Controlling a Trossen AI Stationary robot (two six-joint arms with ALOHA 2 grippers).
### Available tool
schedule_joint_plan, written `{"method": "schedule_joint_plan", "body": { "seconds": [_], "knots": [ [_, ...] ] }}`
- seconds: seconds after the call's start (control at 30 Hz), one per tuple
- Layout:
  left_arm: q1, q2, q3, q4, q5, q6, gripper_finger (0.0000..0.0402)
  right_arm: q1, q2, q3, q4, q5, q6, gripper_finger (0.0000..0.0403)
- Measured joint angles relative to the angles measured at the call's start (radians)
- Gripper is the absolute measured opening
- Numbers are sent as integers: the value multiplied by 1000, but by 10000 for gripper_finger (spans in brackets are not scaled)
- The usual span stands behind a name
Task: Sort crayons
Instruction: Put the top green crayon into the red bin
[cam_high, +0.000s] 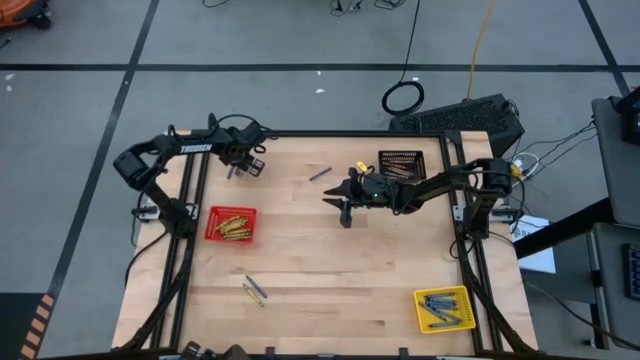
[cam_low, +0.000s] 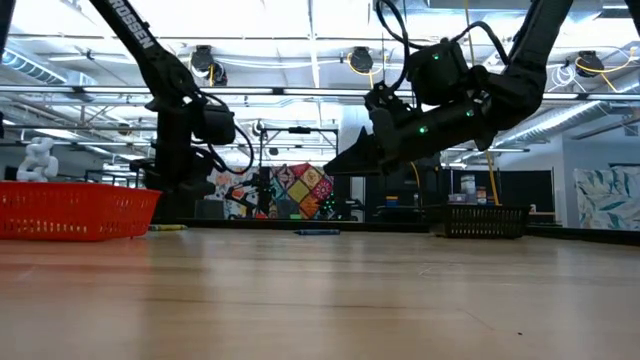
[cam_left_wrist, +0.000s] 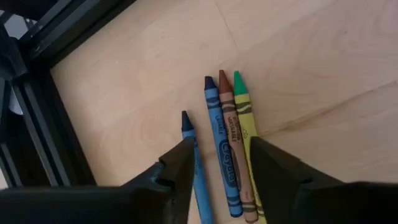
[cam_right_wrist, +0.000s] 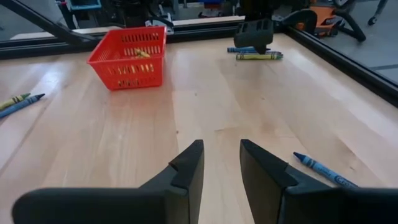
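Several crayons (cam_left_wrist: 227, 130), two blue, one brown and one green-tipped yellow, lie side by side on the wood at the table's far left; they also show in the high view (cam_high: 241, 172). My left gripper (cam_left_wrist: 221, 167) is open just above them, pointing down, a finger on either side of the middle ones. My right gripper (cam_right_wrist: 221, 163) is open and empty above the table's middle (cam_high: 338, 203), pointing toward the left edge. A single blue crayon (cam_right_wrist: 323, 169) lies on its far side (cam_high: 320, 173). Two more crayons (cam_high: 253, 290) lie near the front.
A red mesh basket (cam_high: 232, 224) with yellow crayons stands at the left. A black basket (cam_high: 400, 162) stands at the far right and a yellow basket (cam_high: 445, 308) with blue crayons at the near right. A black frame rail (cam_left_wrist: 43, 118) runs close by my left gripper.
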Motion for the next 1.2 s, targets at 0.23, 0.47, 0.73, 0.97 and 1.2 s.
{"method": "schedule_joint_plan", "body": {
  "seconds": [0.23,0.47,0.73,0.97,1.2],
  "knots": [
    [-2,0,0,5,3,0,83,0,0,0,0,0,-2,89],
    [-20,0,0,5,5,2,39,0,0,0,0,0,0,89],
    [-67,0,0,14,11,2,18,0,0,0,-1,-1,1,89],
    [-68,0,0,14,-29,-5,15,0,0,0,-1,-3,1,89],
    [-68,5,1,15,-33,3,14,0,0,0,-2,-3,1,89]
  ]
}}
